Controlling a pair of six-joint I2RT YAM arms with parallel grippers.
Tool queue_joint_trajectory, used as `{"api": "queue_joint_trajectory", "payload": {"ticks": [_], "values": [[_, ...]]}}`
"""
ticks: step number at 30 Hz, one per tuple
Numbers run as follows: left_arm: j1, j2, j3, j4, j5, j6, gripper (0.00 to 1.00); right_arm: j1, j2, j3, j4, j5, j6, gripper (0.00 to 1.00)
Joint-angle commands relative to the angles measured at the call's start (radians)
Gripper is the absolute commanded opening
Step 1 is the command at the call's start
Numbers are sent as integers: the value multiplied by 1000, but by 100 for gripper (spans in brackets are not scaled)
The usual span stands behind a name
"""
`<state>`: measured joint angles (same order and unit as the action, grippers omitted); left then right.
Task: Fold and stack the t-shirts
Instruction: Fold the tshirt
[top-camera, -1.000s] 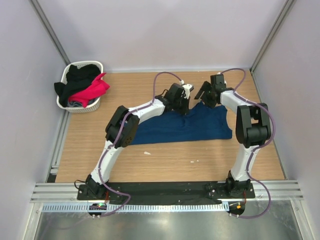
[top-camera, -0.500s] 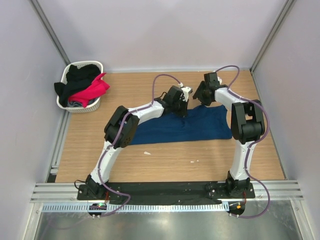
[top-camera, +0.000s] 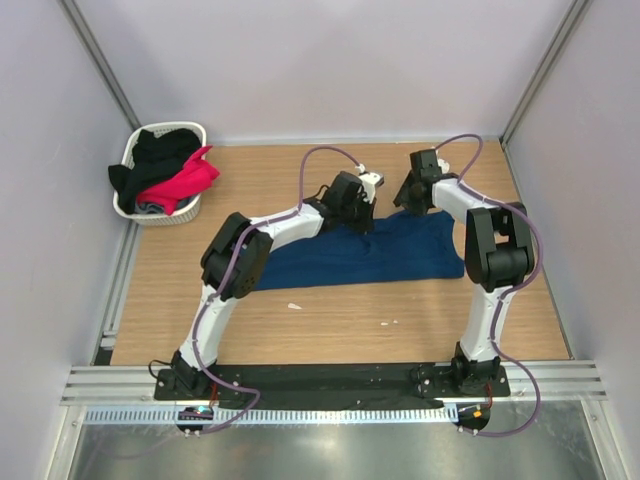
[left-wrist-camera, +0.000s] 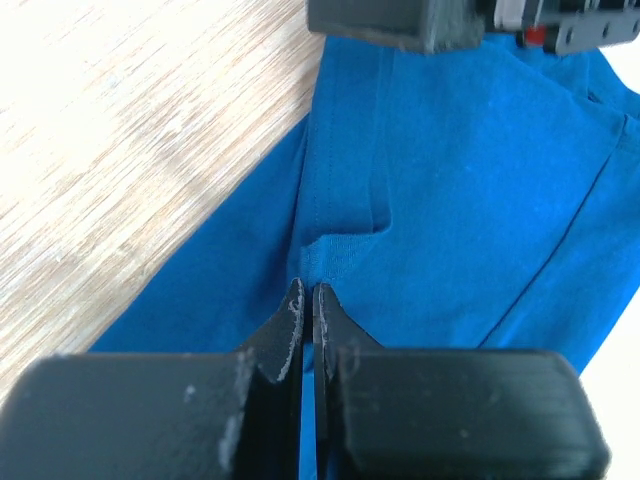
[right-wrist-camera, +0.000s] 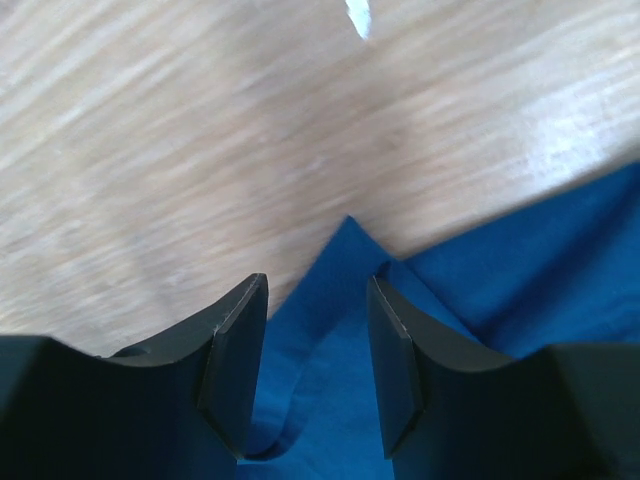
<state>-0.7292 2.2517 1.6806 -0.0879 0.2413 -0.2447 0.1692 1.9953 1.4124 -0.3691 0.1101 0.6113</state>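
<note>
Right gripper (right-wrist-camera: 315, 292) jaws narrowed, half-open astride navy t-shirt (top-camera: 400, 255) corner; left gripper (left-wrist-camera: 305, 297) pinching it; basket (top-camera: 165, 218) aside

— What is the t-shirt (top-camera: 400, 250) made of?
— Matt blue knit cloth, soft, with stitched seams.
— And the table (top-camera: 330, 320)?
— Pale wood grain, smooth, with a faint sheen.
— The right gripper (right-wrist-camera: 315, 285)?
— Its fingers (right-wrist-camera: 235, 350) are matt black plastic, slightly grainy. The left gripper (left-wrist-camera: 309, 290) is the same, scuffed pale at the tips.
— The basket (top-camera: 160, 218)?
— White weave. The front rail (top-camera: 110, 385) is brushed metal.
</note>
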Motion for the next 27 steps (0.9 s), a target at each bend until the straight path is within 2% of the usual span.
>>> {"api": "queue_joint_trajectory", "payload": {"ticks": [1, 10, 27], "values": [[-1, -81, -12, 60, 13, 39, 0, 1, -87, -36, 1, 40, -8, 50], [-1, -104, -45, 79, 21, 30, 0, -8, -193, -108, 9, 60, -18, 53], [-3, -113, -62, 70, 23, 44, 0, -17, -56, -82, 101, 74, -25, 45]]}}
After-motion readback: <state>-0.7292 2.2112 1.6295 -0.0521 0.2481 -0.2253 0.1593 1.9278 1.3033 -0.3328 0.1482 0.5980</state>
